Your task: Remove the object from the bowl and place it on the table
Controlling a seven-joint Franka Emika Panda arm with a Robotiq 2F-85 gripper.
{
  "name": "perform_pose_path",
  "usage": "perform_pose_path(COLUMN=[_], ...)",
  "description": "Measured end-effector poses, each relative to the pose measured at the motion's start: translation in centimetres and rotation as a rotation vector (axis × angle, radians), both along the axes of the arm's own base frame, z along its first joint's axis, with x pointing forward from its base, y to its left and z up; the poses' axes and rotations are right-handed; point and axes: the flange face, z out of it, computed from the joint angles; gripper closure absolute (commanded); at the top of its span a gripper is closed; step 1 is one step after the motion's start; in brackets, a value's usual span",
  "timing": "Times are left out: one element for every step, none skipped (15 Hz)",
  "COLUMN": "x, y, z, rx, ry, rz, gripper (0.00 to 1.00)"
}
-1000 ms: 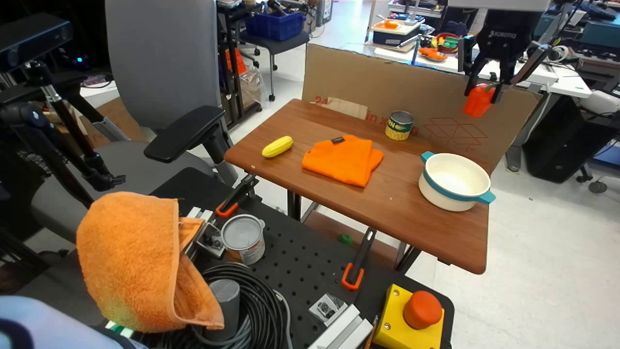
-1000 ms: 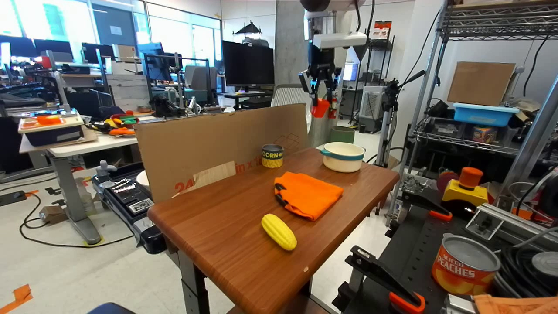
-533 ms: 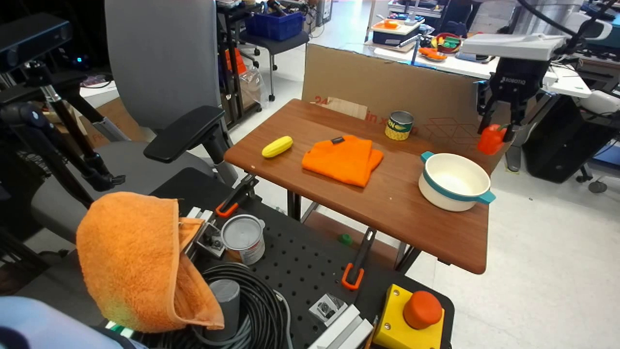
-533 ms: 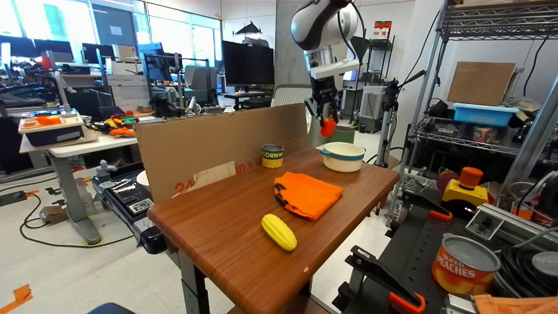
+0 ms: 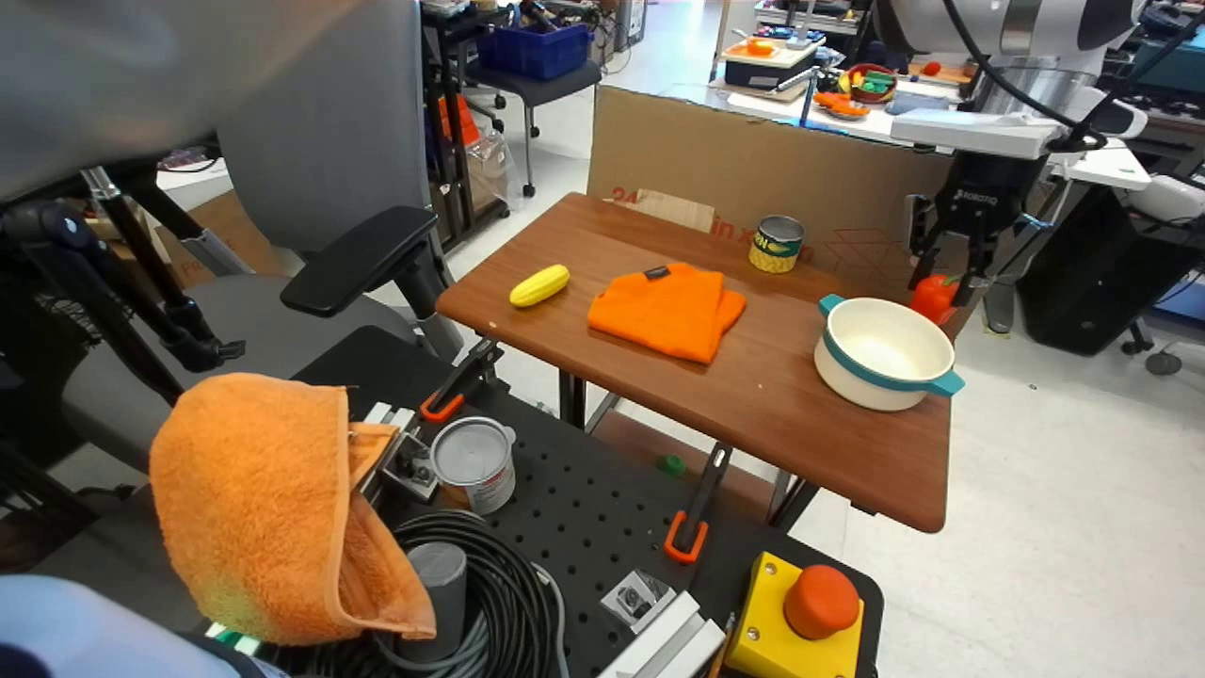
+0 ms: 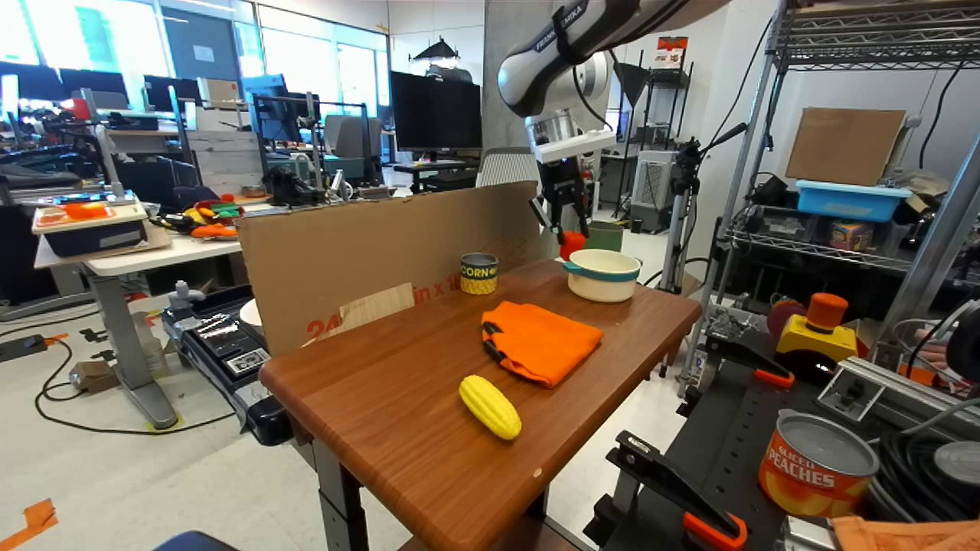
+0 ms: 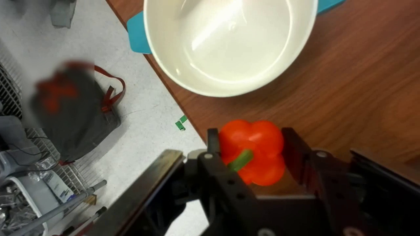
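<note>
Red pepper [image 7: 262, 144] held outside the white bowl [image 7: 229, 42], ready, it seems, to be set down

In the wrist view the gripper [image 7: 252, 144] stands only as wide as the pepper, its fingers [image 7: 213, 141] against the lobes at about 9 and 3 o'clock; the bowl lies just beside at 12 and the green stem [image 7: 242, 160] points to 8. In an exterior view the pepper is at 1 to 2 o'clock from the bowl, over the table [image 5: 772, 405]; its base is hidden, so whether it touches down cannot be told. It will likely handle light and fairly stiff, perhaps a hollow toy; the glossy skin may slip, so an even pinch across the broad lobes should suit it better than the stem
</note>
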Motion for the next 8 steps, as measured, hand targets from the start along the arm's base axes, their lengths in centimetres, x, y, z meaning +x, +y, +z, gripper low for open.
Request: perform_pose_path(x=[0.3,0.5,0.7,0.8,0.8,0.8,0.8,0.8], y=[0.3,0.5,0.7,0.9,0.9,1.0,1.0,1.1], z=[-0.2,-0.3,-0.4,-0.6,-0.9,-1.4,-1.9,-2.4], rx=[0.013,0.024,0.031,0.034,0.034,0.034,0.035,0.034], ry=[0.003,0.007,0.011,0.016,0.019,0.024,0.029,0.032], rz=[-0.003,-0.006,-0.008,-0.007,-0.005,-0.004,-0.003,-0.002], gripper=[0.76,0.76,0.76,0.76,0.76,0.76,0.76,0.76])
